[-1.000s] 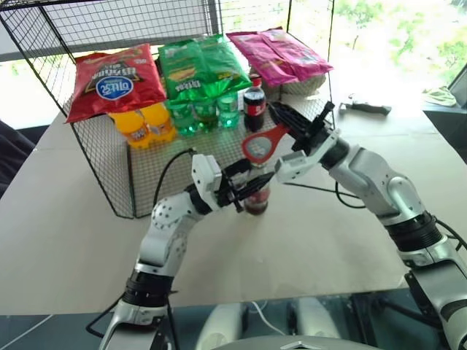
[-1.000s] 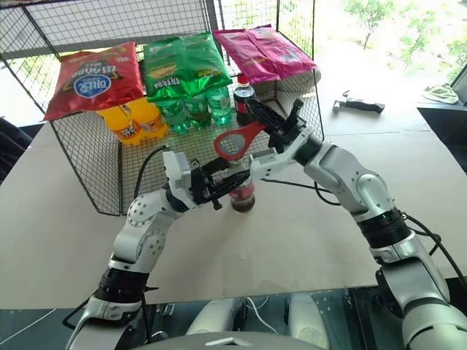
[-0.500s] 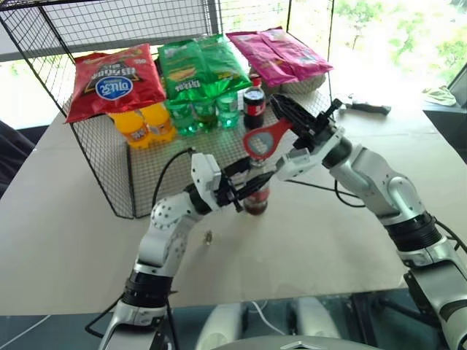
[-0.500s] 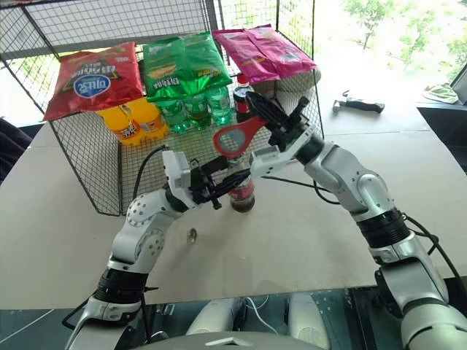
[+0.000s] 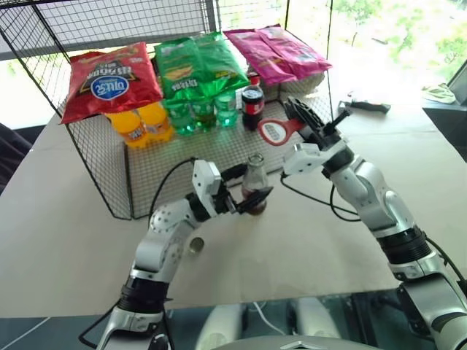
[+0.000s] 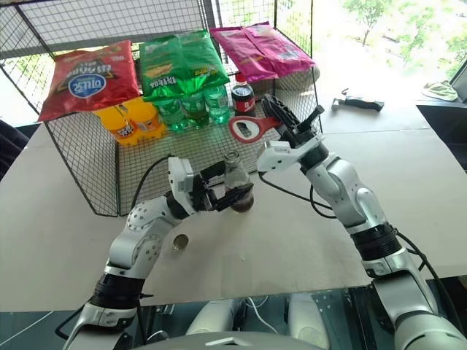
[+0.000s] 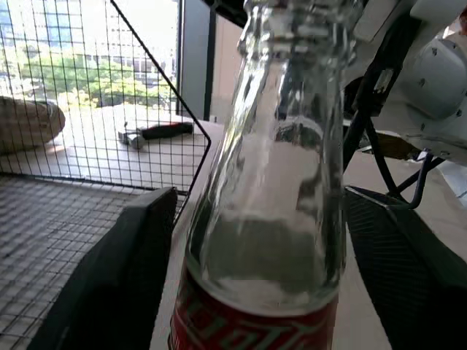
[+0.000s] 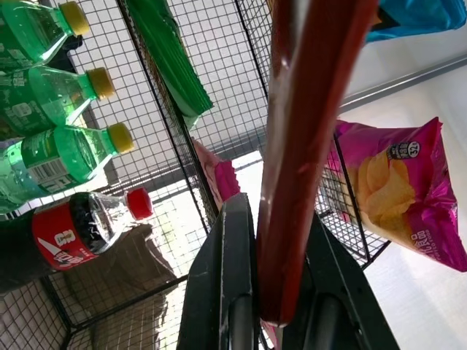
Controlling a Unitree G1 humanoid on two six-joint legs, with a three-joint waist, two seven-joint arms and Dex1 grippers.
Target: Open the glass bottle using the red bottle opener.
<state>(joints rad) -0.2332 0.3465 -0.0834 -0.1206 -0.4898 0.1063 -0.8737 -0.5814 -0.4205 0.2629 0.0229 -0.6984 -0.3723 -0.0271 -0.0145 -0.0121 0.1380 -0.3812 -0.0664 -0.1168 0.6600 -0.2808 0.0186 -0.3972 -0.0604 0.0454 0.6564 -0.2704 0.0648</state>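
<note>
Glass bottle (image 6: pixel 233 182) looks uncapped, cap (image 6: pixel 179 241) on table | left gripper (image 6: pixel 228 193) spread beside it | right gripper (image 6: pixel 286 125) clamps red bottle opener (image 6: pixel 250 128) | next I'd just park the opener

**Snacks and drinks in the wire rack**

A black wire mesh rack (image 5: pixel 109 168) is standing on the pale desk (image 5: pixel 58 240). Red (image 5: pixel 109 80), green (image 5: pixel 197 62) and pink crisp bags (image 5: pixel 277 51) are lying across its top. Orange bottles (image 5: pixel 139 124), green bottles (image 5: pixel 201 113) and a dark red-capped cola bottle (image 5: pixel 252 106) are standing below. A small round cap (image 5: pixel 195 245) is lying on the desk, and a dark tool (image 5: pixel 365 106) is resting well apart.
</note>
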